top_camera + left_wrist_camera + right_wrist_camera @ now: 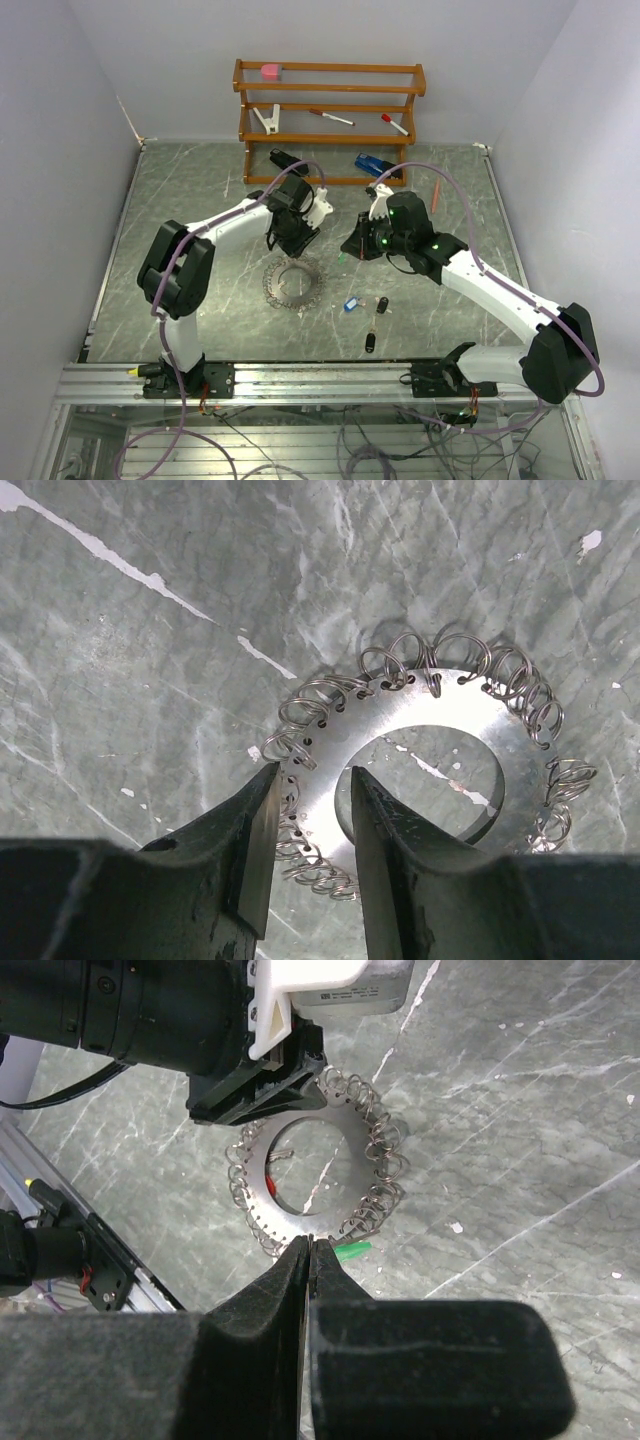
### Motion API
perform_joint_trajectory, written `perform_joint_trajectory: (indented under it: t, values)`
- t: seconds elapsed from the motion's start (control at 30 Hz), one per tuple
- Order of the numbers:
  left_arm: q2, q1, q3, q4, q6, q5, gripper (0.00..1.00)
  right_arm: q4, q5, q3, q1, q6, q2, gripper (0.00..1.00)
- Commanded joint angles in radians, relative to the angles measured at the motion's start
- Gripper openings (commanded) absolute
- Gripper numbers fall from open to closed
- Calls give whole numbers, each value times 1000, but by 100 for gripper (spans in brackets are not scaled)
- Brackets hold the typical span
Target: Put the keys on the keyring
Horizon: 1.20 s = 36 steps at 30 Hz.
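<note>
The keyring (pixel 292 283), a flat silvery disc with wire loops round its rim, lies on the marble table. My left gripper (pixel 312 780) is open. Its fingers (pixel 255 840) straddle the ring's band (pixel 440 705) without pinching it, one over the rim and one over the hollow. The right wrist view shows a small red tag (pixel 270 1182) inside the ring (pixel 330 1175). My right gripper (pixel 311 1242) is shut in the air to the right of the ring, and the green key (pixel 352 1250) pokes out beside its tips. A blue key (pixel 350 303) and two black keys (pixel 382 305) (pixel 371 342) lie right of the ring.
A wooden rack (pixel 330 110) stands at the back holding a pink block, a white clip and red-capped markers. A black item (pixel 288 160), a blue item (pixel 372 165) and a red pen (pixel 436 195) lie in front of it. A metal rail (pixel 320 380) runs along the near edge.
</note>
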Motion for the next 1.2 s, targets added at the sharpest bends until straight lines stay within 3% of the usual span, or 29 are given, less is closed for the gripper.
perform_joint_trajectory:
  t: [0.0, 1.0, 1.17]
  values:
    - [27, -12, 10, 1, -26, -30, 45, 9, 1, -6, -9, -4, -25, 0]
    - [77, -20, -18, 39, -77, -87, 40, 5, -15, -8, -33, -14, -29, 0]
    - [93, -21, -13, 42, -81, -91, 36, 4, -16, -11, -37, -14, -31, 0]
